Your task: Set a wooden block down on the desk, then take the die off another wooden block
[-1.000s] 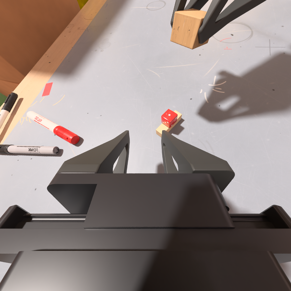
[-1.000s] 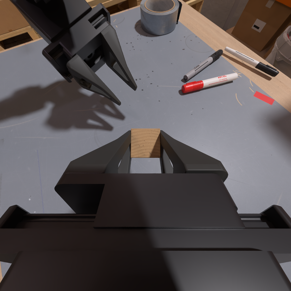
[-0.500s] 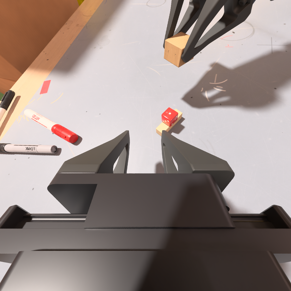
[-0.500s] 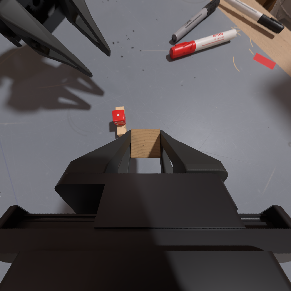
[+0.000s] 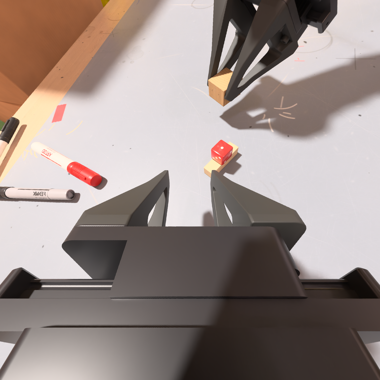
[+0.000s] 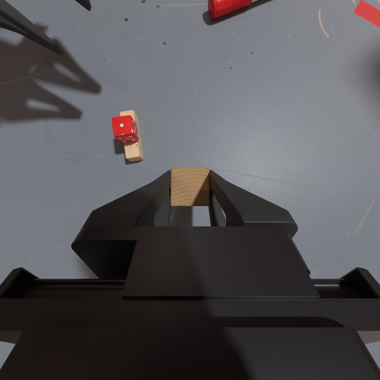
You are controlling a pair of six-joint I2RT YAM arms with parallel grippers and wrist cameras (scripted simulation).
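My right gripper (image 6: 190, 174) is shut on a wooden cube (image 6: 189, 186) and holds it low over the grey desk; the cube also shows in the left wrist view (image 5: 219, 88), close to the desk surface. A red die (image 5: 221, 152) sits on a flat pale wooden block (image 5: 211, 167) lying on the desk; in the right wrist view the die (image 6: 124, 128) and block (image 6: 133, 151) lie to the left of and beyond the held cube. My left gripper (image 5: 189, 174) is open and empty, above the desk just short of the flat block.
A red-capped marker (image 5: 65, 163) and a grey-capped marker (image 5: 39, 194) lie at the left, with a black-capped one (image 5: 7, 131) on the wooden desk edge (image 5: 61, 72). A red tape patch (image 5: 59, 113) lies near that edge. A brown box stands beyond it.
My right gripper has come down toward the desk with the cube and closer to the die's block. My left gripper has stayed in place, open.
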